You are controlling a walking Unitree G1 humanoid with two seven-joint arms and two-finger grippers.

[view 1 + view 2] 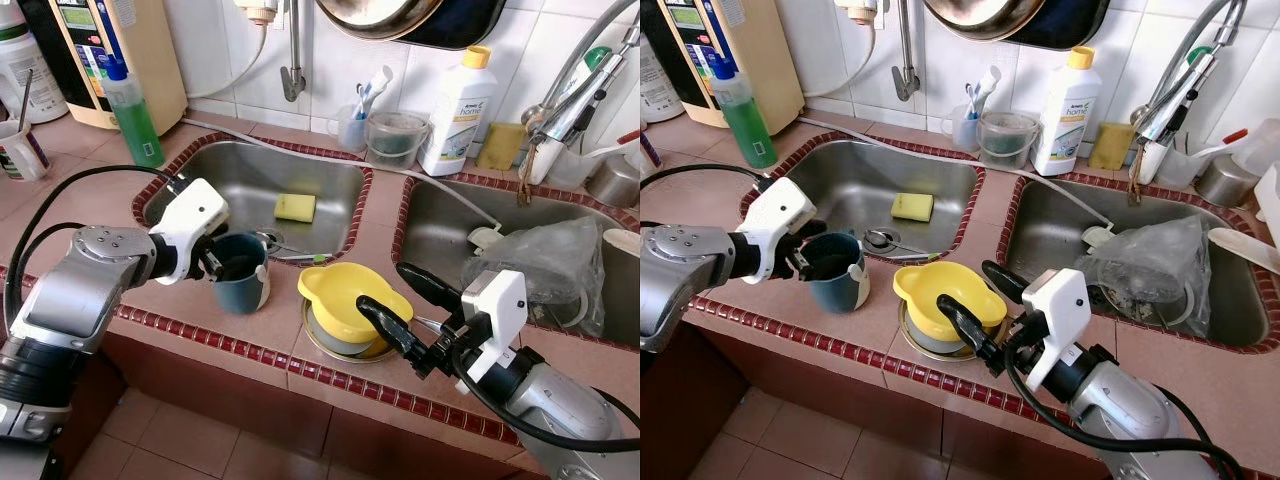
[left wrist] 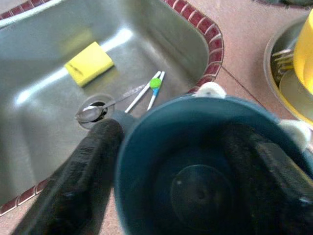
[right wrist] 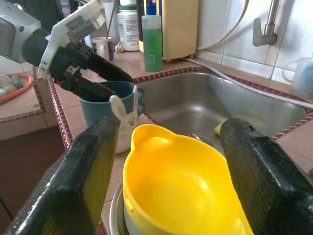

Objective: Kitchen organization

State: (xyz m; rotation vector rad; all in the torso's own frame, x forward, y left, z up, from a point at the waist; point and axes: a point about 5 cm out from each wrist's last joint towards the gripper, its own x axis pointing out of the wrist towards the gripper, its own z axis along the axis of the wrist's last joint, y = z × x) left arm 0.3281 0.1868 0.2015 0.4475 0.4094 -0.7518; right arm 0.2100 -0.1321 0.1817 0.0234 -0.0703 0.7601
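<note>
Closest to me, my right hand (image 1: 405,305) is spread wide with nothing in it, one black finger on each side of the yellow plastic bowl with a pouring lip (image 1: 350,297) and not touching it. That bowl sits in a shallow steel dish (image 1: 912,335) on the tiled tabletop (image 1: 90,205), on the strip between the two steel sinks. My left hand (image 1: 222,262) is open at the dark teal plastic cup (image 1: 240,272), one finger inside and one outside the wall. The cup is resting on the tabletop at the corner of the left sink (image 1: 240,180).

I see two risks. The grip would pinch only one side of the cup, so I judge a tilt or a quick swing could let it rotate and slip out. On the right, the bowl rests loosely on the dish and, it seems, on cutlery, so closing off-centre could skid it towards the tabletop edge.

The cup looks empty, smooth and rigid, with a cream-coloured rabbit decoration. A yellow sponge (image 1: 295,207), a spoon and chopsticks lie in the left sink.
</note>
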